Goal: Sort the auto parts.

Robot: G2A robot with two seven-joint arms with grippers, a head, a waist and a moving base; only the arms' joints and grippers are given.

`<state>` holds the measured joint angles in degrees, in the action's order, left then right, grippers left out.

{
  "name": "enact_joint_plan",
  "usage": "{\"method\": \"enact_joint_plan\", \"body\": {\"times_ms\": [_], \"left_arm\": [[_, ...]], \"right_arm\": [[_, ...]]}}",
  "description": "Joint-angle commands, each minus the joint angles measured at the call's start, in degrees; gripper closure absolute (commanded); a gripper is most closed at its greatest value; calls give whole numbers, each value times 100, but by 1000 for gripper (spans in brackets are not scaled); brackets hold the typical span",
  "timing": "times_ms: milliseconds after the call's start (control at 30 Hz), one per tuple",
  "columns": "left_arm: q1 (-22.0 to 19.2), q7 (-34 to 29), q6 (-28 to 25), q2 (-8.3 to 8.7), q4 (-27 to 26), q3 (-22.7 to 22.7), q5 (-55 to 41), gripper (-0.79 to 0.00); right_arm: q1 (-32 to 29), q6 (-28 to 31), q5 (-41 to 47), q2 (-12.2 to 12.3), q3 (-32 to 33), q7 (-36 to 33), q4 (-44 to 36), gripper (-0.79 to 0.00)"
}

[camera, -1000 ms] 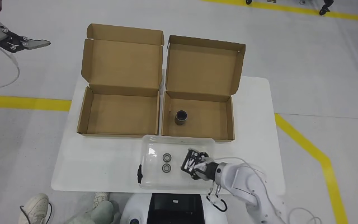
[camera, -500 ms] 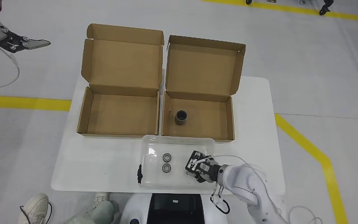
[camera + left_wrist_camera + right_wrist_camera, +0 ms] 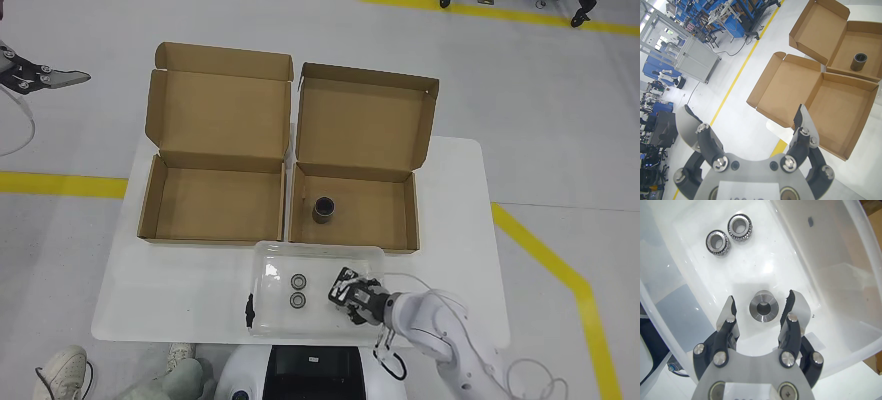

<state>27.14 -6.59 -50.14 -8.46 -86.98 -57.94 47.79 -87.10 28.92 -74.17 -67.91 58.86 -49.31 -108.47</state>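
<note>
Top view: a clear plastic bin [image 3: 272, 262] sits on the white tabletop [image 3: 170, 290]. Behind the bin's right half, an open brown cardboard box [image 3: 380, 212] holds one dark cylindrical sleeve [image 3: 323, 209]. Behind its left half, a second open cardboard box [image 3: 212, 203] holds no part. Two silver roller bearings [image 3: 298, 282] lie inside the bin, and the right end effector [image 3: 346, 292] reaches into it.

Left wrist view: the left end effector [image 3: 743, 111] is spread wide and grips nothing, raised well apart from the bin.

Right wrist view: partly spread fingers [image 3: 730, 306] straddle a short silver metal bushing [image 3: 763, 308] standing on the bin's floor, not yet touching it.

One part looks sorted. Three are left in the bin, the bushing likely next.
</note>
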Motion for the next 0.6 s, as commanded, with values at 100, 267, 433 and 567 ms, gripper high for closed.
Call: {"method": "enact_joint_plan", "body": {"times_ms": [100,267,433,567], "left_arm": [[0,0,0,0,0,0,0,-785],[0,0,0,0,0,0,0,-785],[0,0,0,0,0,0,0,-785],[0,0,0,0,0,0,0,-785]], "right_arm": [[51,-87,22,8,-31,-30,57,-419],[109,-130,55,13,-91,-64,146,-363],[186,-160,87,16,-155,-83,215,-280],[217,-194,99,22,-183,-73,188,-9]]}}
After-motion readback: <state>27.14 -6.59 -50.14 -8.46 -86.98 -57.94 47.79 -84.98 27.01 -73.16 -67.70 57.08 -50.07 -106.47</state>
